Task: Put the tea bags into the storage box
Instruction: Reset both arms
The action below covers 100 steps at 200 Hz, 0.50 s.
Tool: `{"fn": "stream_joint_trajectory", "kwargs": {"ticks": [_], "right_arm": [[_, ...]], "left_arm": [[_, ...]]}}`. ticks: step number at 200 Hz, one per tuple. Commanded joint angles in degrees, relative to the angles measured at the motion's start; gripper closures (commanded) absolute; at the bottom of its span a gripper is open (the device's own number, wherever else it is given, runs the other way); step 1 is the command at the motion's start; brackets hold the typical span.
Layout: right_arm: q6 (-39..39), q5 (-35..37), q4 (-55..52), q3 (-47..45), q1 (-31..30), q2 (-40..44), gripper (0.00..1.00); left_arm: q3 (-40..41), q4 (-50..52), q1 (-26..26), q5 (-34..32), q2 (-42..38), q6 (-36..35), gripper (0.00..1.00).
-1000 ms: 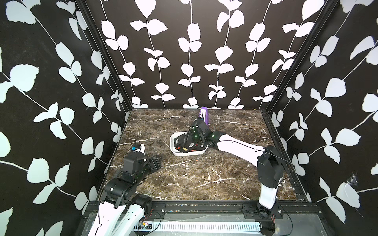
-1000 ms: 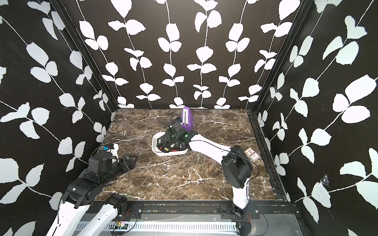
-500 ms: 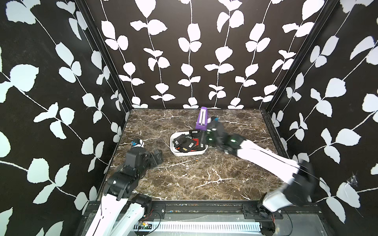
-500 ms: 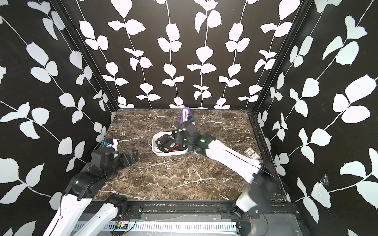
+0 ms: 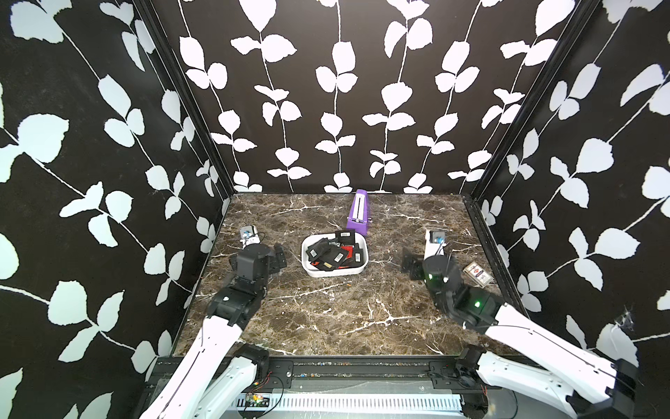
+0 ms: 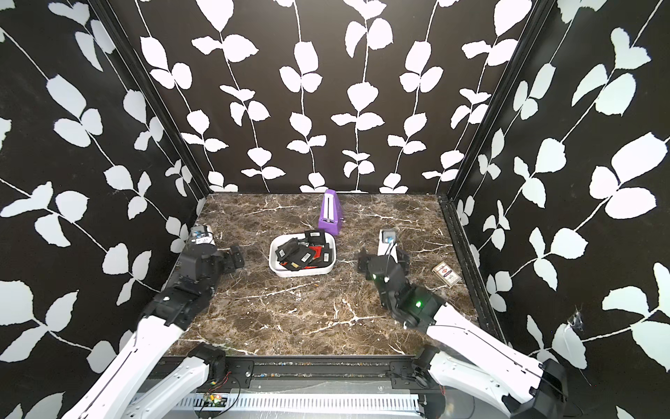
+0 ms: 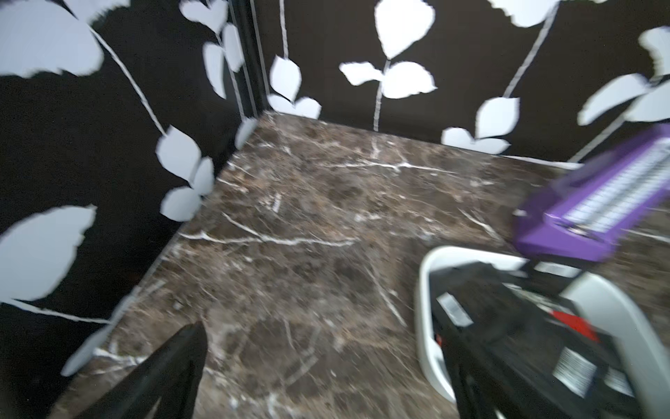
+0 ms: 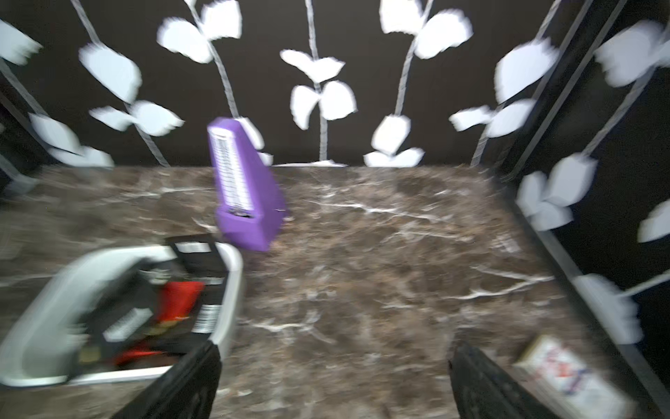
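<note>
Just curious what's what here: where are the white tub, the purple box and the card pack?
white tub [image 5: 337,272]: in a top view, its near wall.
purple box [image 5: 357,226]: in a top view, its near end.
card pack [image 5: 478,274]: in a top view, its printed face.

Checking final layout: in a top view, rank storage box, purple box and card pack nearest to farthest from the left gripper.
1. storage box, just beside the left gripper.
2. purple box, behind the storage box.
3. card pack, far across on the right side.
</note>
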State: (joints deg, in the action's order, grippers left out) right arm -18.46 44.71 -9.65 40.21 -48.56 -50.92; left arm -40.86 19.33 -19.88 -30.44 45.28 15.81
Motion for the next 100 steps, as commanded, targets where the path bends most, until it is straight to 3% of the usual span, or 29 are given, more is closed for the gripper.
{"fn": "stream_joint_trajectory", "kwargs": {"ticks": [1,38,64,100], "right_arm": [[16.6,12.5,13.7,-6.9,1.6,0.4,0.01],[20.3,7.1,21.6,-15.1,13.0,0.3,0.01],[16.8,-1.3,24.6,-19.5,23.4,-0.6,0.01],[13.4,-11.1,35.9,-25.8,32.6,-4.4,0.01]], "left_arm": [[4.9,-15.5,2.3,-5.5,4.2,-9.0,0.01],[6.2,-22.0,8.7,-3.8,16.0,-14.6,0.01],[9.9,-31.3,11.2,-1.8,20.9,-16.9,0.01],[14.2,-40.7,12.6,1.2,26.2,-18.9,0.01]]}}
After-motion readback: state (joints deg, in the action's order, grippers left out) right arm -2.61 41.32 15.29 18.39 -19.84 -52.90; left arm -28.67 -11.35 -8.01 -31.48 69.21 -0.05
